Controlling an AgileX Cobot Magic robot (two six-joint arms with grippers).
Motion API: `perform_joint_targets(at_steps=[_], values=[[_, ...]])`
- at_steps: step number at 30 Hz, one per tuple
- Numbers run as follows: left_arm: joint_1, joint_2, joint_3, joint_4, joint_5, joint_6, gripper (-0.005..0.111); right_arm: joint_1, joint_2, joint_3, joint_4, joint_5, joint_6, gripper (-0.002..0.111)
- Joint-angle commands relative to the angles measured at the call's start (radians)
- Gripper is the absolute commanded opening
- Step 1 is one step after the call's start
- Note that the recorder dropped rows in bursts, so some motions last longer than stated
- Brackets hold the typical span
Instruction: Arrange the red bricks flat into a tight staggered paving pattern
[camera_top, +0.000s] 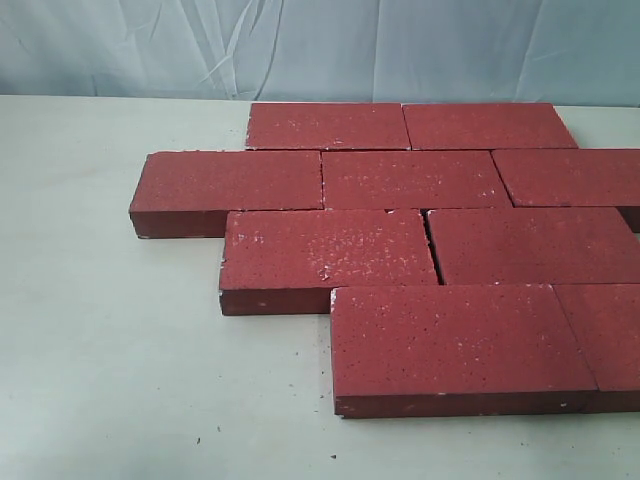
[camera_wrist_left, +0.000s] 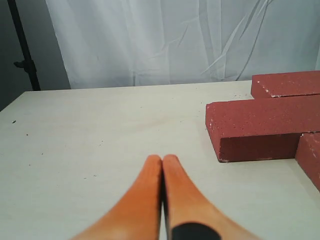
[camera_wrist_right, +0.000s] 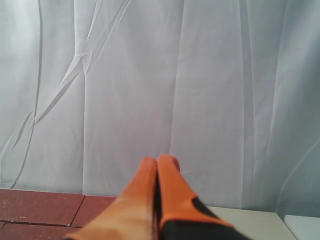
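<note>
The left gripper (camera_wrist_left: 162, 160) is clenched on nothing above the table (camera_wrist_left: 90, 140). The red bricks (camera_top: 415, 180) lie flat in four staggered, close-set rows ahead of its tips and apart from them. The right gripper (camera_wrist_right: 159, 161) is likewise clenched and empty, with bricks beneath and beyond its tips and a white curtain (camera_wrist_right: 210, 75) farther ahead.

Nine red bricks (camera_top: 415, 180) lying flat in four staggered rows, 2-3-2-2 back to front. Joints mostly tight, with a narrow dark gap between the two third-row bricks. Dark red, white specks, chipped pale edges.
</note>
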Motion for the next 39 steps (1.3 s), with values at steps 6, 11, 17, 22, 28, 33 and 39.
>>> perform_joint_targets(at_steps=[6,11,17,22,28,33,39], values=[[0.004,-0.005,0.004,0.000,0.002,-0.008,0.000,-0.003,-0.005,0.002,-0.004,-0.006,0.003,-0.001],[0.004,-0.005,0.004,0.000,0.002,-0.008,0.000,-0.003,-0.005,0.002,-0.004,-0.006,0.003,-0.001],[0.004,-0.005,0.004,0.000,0.002,-0.008,0.000,-0.003,-0.005,0.002,-0.004,-0.006,0.003,-0.001],[0.004,-0.005,0.004,0.000,0.002,-0.008,0.000,-0.003,-0.005,0.002,-0.004,-0.011,0.003,-0.001],[0.004,-0.005,0.004,0.000,0.002,-0.008,0.000,-0.003,-0.005,0.002,-0.004,-0.009,0.003,-0.001],[0.004,-0.005,0.004,0.000,0.002,-0.008,0.000,-0.003,-0.005,0.036,-0.004,0.073,0.003,-0.001],[0.004,-0.005,0.004,0.000,0.002,-0.008,0.000,-0.003,-0.141,0.238,0.000,0.075,0.043,-0.001]])
